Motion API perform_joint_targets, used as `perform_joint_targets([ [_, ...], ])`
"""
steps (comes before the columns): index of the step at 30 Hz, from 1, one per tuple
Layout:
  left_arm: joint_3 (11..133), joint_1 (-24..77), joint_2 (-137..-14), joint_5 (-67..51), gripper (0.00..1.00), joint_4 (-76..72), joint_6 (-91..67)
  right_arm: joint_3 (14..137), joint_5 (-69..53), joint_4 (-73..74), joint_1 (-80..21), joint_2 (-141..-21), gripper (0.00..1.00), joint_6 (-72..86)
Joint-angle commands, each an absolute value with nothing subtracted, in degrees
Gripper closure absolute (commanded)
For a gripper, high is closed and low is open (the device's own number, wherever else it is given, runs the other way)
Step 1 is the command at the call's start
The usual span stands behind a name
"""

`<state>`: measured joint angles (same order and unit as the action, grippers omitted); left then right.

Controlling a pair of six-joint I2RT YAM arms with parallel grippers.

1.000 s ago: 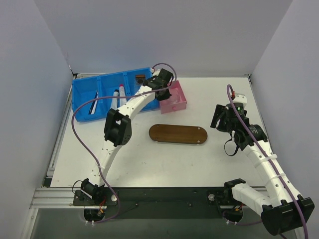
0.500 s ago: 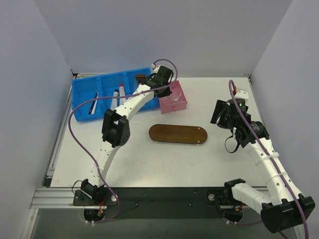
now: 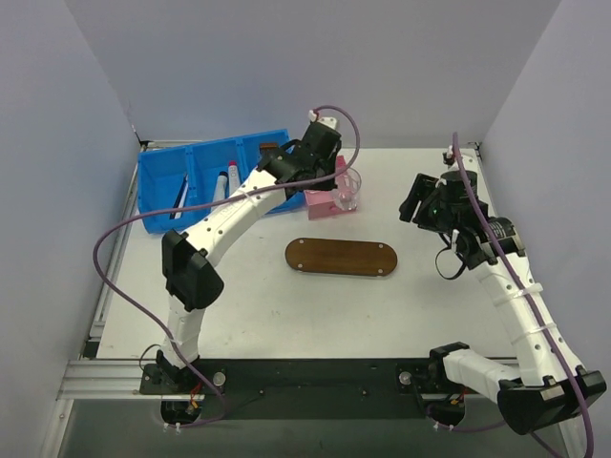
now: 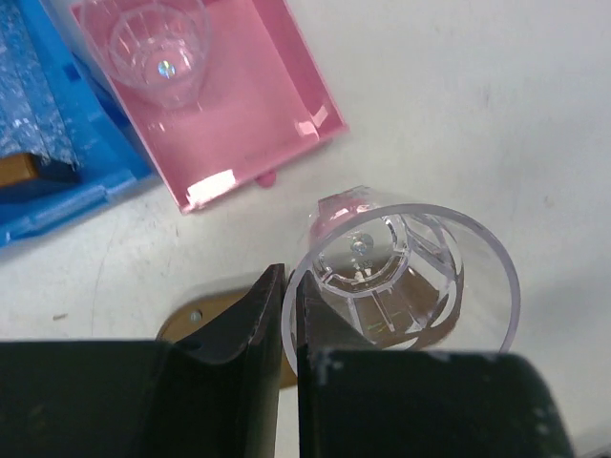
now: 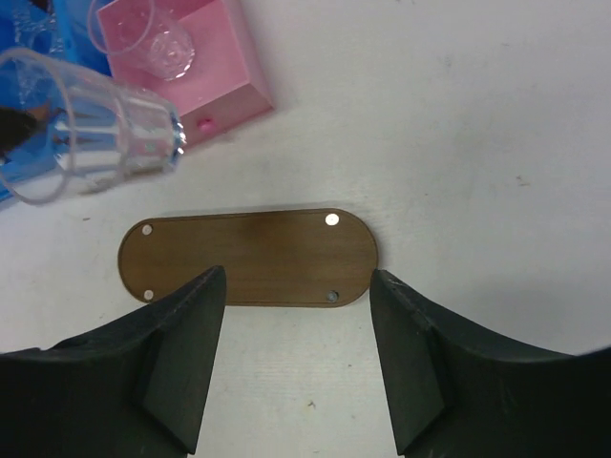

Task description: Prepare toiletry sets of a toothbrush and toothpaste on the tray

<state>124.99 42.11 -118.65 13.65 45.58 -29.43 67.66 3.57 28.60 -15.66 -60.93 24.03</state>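
Note:
My left gripper [image 3: 336,181] is shut on the rim of a clear plastic cup [image 3: 349,190] and holds it in the air by the pink box's right side. In the left wrist view the fingers [image 4: 286,286] pinch the cup's wall [image 4: 401,277]; the cup is empty. The dark brown oval tray [image 3: 341,257] lies bare at mid-table and shows in the right wrist view [image 5: 248,258]. My right gripper [image 3: 418,202] is open and empty [image 5: 296,279], above the table right of the tray. Two toothpaste tubes [image 3: 227,183] lie in the blue bin.
The pink square box [image 4: 229,114] holds another clear cup [image 4: 158,43]. The blue compartmented bin [image 3: 158,172] stands at the back left, with a thin dark stick-like brush [image 3: 179,200] in its left compartment. Grey walls close in three sides.
My left gripper has lifted a clear cup out of the pink box and carried it right. My right arm has moved a little toward the back.

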Motion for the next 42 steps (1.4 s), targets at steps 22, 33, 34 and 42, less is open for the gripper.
perform_joint_targets([
  [22, 106.96, 53.7, -106.7, 12.66, 1.0, 47.64, -35.07, 70.67, -14.06, 37.18, -22.32, -72.77, 0.5, 29.8],
  [33, 107.84, 53.79, -106.61, 12.04, 1.0, 45.88, -35.59, 71.37, -3.79, 39.11, -26.1, -76.29, 0.56, 27.25],
  [34, 107.67, 53.79, -106.52, 11.78, 1.0, 45.44, -35.68, 71.28, -3.34, 39.11, -26.28, -76.38, 0.57, 27.25],
  [42, 105.3, 54.32, -105.03, 10.55, 1.0, 42.63, -36.91, 71.63, -0.18, 38.85, -27.42, -78.13, 0.66, 26.81],
])
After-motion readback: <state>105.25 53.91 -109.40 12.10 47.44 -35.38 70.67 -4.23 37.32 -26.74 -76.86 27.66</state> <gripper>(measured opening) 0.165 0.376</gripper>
